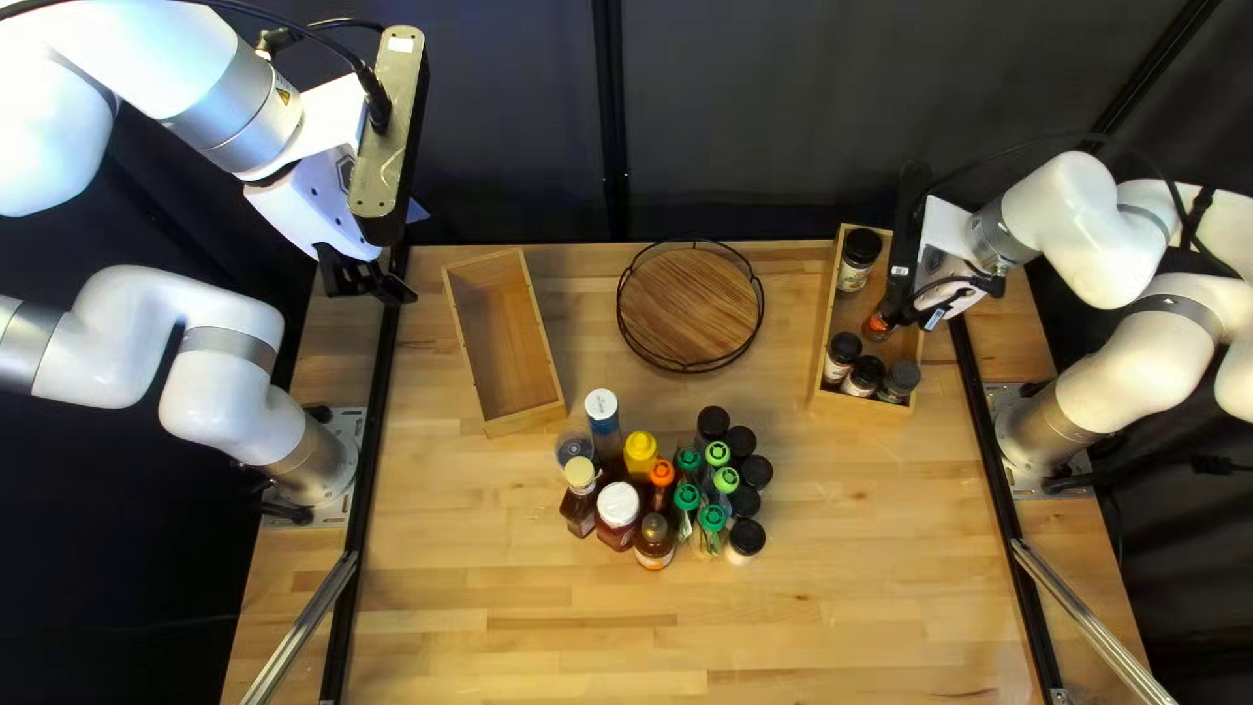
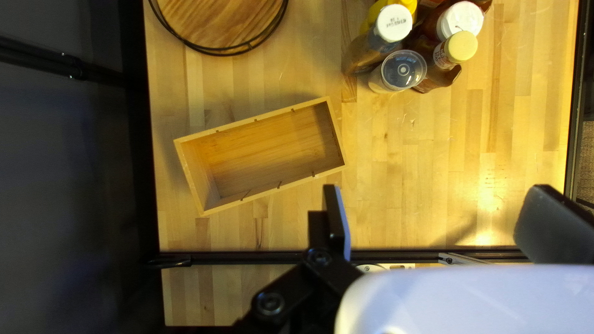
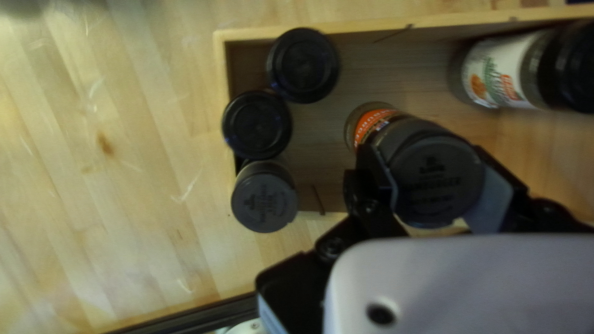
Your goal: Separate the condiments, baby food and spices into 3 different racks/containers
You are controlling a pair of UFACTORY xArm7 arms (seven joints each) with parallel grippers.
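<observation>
Left gripper: my left gripper [image 1: 370, 282] hangs at the worktop's far left corner, its fingers [image 2: 339, 218] wide apart with nothing between them.
Left box: the bare-bottomed wooden box [image 1: 503, 332] sits slanted near the worktop's far edge, close to its left side; in my left wrist view it lies ahead of my fingers, apart from them.
Bottles: around the middle of the worktop, a yellow-capped bottle [image 1: 580, 475], a white-lidded jar [image 1: 618, 504] and a yellow bottle [image 1: 640, 452] crowd beside green-capped bottles [image 1: 711, 518] and black-lidded jars [image 1: 747, 535].
Round tray: the wire-rimmed tray [image 1: 689, 304] stands near the far edge, between the two boxes.
Right box: the second wooden box [image 1: 833, 398] is near the far right corner; three dark-lidded jars [image 1: 864, 376] line its near end, and a white-labelled jar [image 1: 855, 260] is at its far end.
Right gripper: my right gripper [image 1: 890, 317] holds the orange-labelled jar [image 3: 433, 179] by its dark lid, one finger on each side. The jar's base is over the box, between the near row and the far jar; I cannot tell whether it touches the floor.
</observation>
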